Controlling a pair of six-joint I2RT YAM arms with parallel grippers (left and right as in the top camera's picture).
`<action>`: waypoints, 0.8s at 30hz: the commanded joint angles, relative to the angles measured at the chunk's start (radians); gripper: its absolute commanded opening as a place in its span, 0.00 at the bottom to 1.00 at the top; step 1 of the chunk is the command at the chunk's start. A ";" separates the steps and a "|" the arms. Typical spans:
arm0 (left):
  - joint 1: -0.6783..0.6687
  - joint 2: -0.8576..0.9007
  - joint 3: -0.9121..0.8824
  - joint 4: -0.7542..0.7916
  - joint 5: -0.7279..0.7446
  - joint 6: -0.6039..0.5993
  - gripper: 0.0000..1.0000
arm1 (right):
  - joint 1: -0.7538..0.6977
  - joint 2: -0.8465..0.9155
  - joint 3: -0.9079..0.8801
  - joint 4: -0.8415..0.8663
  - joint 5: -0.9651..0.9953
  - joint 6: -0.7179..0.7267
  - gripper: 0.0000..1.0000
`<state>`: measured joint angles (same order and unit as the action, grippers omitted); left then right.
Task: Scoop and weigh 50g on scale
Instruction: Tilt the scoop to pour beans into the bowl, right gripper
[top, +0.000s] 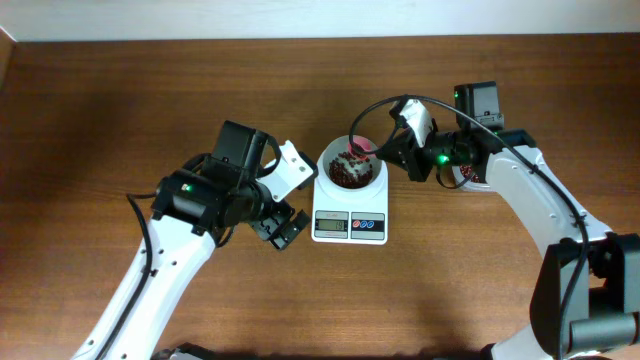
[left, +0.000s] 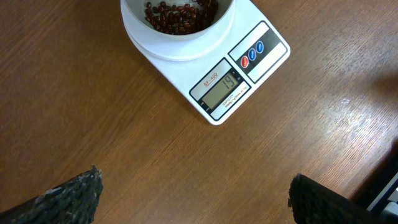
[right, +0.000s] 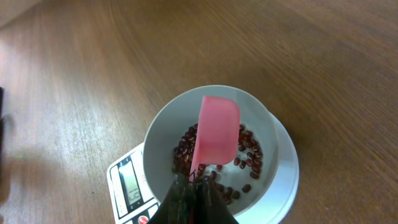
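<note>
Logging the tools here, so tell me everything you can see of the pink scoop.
The pink scoop looks like smooth matte plastic, a rounded rectangular blade narrowing toward its handle. The right fingers clamp that handle end. It slants over the white bowl of beans on the scale; whether it touches them is unclear.

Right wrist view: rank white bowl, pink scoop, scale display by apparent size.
1. white bowl
2. pink scoop, held above the bowl and nearer the camera, so it looks inflated
3. scale display
</note>
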<state>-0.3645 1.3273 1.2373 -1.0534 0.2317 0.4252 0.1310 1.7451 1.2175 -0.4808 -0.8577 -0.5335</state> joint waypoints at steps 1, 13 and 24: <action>-0.002 -0.019 -0.006 0.001 0.014 -0.009 0.99 | 0.008 0.012 0.010 0.002 0.017 -0.021 0.04; -0.002 -0.019 -0.006 0.001 0.014 -0.009 0.99 | 0.014 0.013 0.010 -0.011 0.000 -0.136 0.04; -0.002 -0.019 -0.006 0.001 0.014 -0.009 0.99 | 0.014 0.014 0.010 0.000 0.042 -0.220 0.04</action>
<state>-0.3645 1.3273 1.2373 -1.0531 0.2314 0.4252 0.1349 1.7458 1.2175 -0.5068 -0.8799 -0.7132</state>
